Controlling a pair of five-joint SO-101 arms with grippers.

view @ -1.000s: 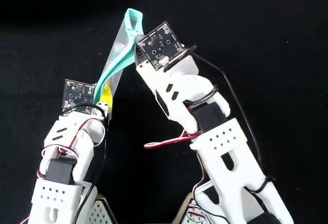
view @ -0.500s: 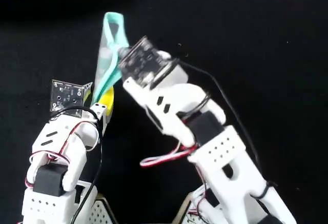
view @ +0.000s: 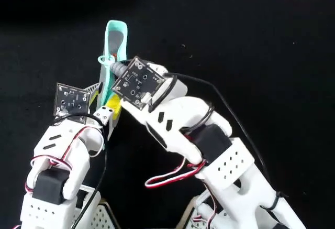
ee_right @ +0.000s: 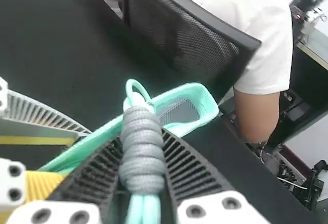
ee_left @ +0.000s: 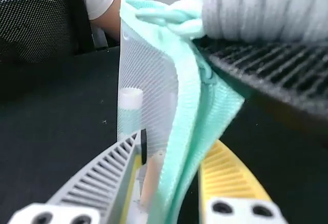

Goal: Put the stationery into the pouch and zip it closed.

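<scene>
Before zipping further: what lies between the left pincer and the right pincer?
Only the pouch: its teal zip edge runs from the left pincer to the right pincer, as the high view shows.

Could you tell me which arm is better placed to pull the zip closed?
Likely right: right gripper grips the grey-wrapped mint cord zip pull; left gripper holds the mint-green mesh pouch.

Nothing legible is showing, with no word, number or sign standing out on the mesh pouch (ee_left: 154, 80) or the black table (view: 261, 56). Any marking on the dark circuit boards (view: 136, 82) is coming out too small to read.
</scene>
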